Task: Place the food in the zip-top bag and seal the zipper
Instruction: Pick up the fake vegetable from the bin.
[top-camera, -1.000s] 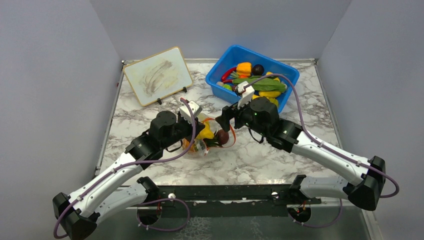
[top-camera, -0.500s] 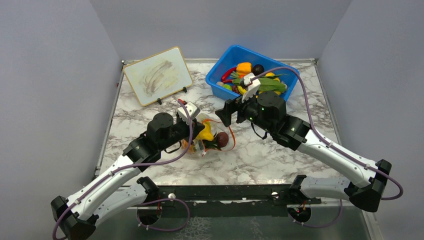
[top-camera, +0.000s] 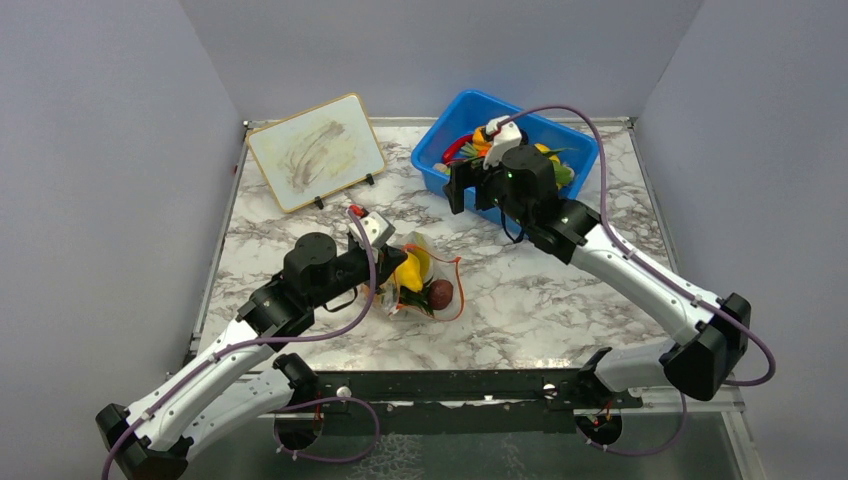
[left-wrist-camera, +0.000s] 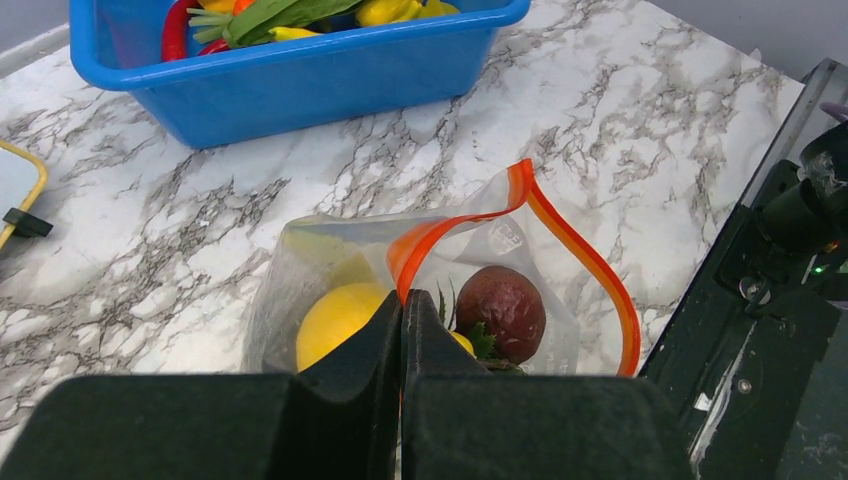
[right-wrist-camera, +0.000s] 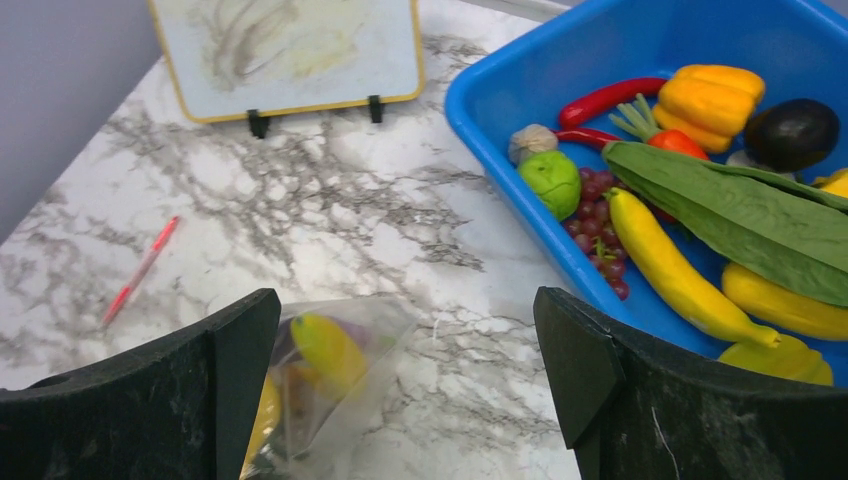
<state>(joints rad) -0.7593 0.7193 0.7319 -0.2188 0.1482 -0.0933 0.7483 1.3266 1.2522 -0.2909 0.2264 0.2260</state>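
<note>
The clear zip-top bag (top-camera: 422, 285) lies on the marble just left of centre, its mouth gaping towards the front right. My left gripper (top-camera: 390, 283) is shut on the orange zipper (left-wrist-camera: 600, 280) where the strip folds, its jaws (left-wrist-camera: 402, 300) pressed together. Inside the bag sit a yellow fruit (left-wrist-camera: 335, 320) and a dark red-brown round fruit (left-wrist-camera: 505, 305) with green leaves. My right gripper (top-camera: 458, 187) hangs open and empty over the near left edge of the blue bin (top-camera: 437, 152). In the right wrist view the bag (right-wrist-camera: 330, 365) shows low between its wide-apart fingers (right-wrist-camera: 407, 320).
The blue bin (right-wrist-camera: 490, 170) holds more food: a yellow banana (right-wrist-camera: 670, 265), an orange pepper (right-wrist-camera: 710, 95), a long green leaf (right-wrist-camera: 740, 205), grapes and a lime. A small whiteboard (top-camera: 315, 150) stands at the back left. A red pen (right-wrist-camera: 140, 270) lies near the bag.
My right gripper has drawn back from the bag's mouth to the bin's edge and opened wider. My left gripper has pulled the bag slightly to the near left.
</note>
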